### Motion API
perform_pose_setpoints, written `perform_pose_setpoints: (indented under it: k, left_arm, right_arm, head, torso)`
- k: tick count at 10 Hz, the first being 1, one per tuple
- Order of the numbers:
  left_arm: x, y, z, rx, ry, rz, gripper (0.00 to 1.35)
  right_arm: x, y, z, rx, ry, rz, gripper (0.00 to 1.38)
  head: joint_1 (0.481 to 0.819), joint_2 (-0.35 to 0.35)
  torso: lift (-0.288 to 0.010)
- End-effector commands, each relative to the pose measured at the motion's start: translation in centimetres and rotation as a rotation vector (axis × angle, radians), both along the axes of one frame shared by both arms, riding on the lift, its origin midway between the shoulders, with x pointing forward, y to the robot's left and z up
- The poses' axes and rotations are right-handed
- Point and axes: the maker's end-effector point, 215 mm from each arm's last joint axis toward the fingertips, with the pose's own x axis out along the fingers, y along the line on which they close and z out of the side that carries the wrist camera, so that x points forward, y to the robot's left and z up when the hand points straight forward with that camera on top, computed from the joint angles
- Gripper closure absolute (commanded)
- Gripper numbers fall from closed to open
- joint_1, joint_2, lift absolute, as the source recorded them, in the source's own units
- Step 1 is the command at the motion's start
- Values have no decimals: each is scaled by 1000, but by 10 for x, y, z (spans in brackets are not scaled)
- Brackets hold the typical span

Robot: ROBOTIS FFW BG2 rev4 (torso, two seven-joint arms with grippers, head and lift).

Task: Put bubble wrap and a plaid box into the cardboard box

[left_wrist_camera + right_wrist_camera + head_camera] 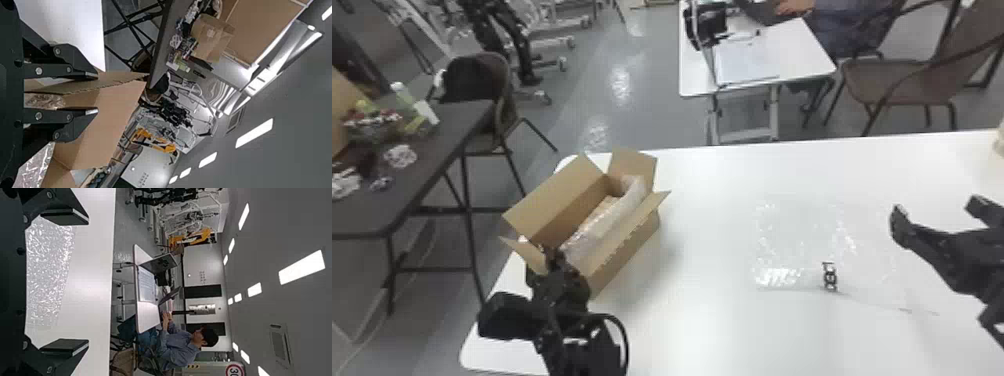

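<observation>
- Here we are at the desk [712,175], where the cardboard box [624,252] sits near the far left corner, close along the left edge, standing slantwise with its flaps open.
- Look inside: bubble wrap [612,217] lies lengthwise in there, up against the wall nearer the middle of the desk, and beside it there's a tan-orange surface [604,204], partly covered; whether that's the plaid box, I can't tell.
- Left gripper [554,260], right at the near end of the cardboard box, by the end flap [524,252]. Its two fingers stand apart, and in the left wrist view a cardboard edge [113,83] crosses the gap between them; touching or not, I can't tell.
- Over to the right gripper [937,207], above the desk toward its right edge, well apart from the cardboard box. Fingers spread wide, nothing between them.
- And down on the desktop, a clear bubble wrap sheet [802,240] lies flat between the cardboard box and the right gripper, glinting away, with a small dark marking [830,277] toward its near edge.
- Beyond the desk's left edge, a dark table [457,125] carries assorted small items, a chair [504,100] beside it.
</observation>
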Motion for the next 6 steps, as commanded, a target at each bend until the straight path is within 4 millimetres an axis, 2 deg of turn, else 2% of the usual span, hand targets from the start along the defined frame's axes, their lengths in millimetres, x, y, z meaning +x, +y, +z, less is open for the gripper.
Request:
perform_pose_setpoints:
  k: [1,2,3,5,6]
  left_arm:
    - [0,2,11,37,-17,-2,12]
    - [-8,7,20,67,-28,36,133]
    - [-18,12,39,151,-41,86,228]
    - [-39,38,105,420,-20,157,288]
    - [-51,43,144,572,-27,191,289]
  right_arm:
    - [0,0,-1,1,2,0,194]
    - [0,0,-1,-1,2,0,194]
    - [-1,1,0,-2,0,2,194]
    - [-2,-1,0,-4,-1,-2,194]
    - [-2,-1,-1,-4,-1,-2,194]
  head:
    - [695,263]
    - [695,265]
    - [695,272]
    - [695,286]
    - [695,301]
  torso:
    - [-108]
    - [-108]
    - [-108]
    - [-108]
    - [-108]
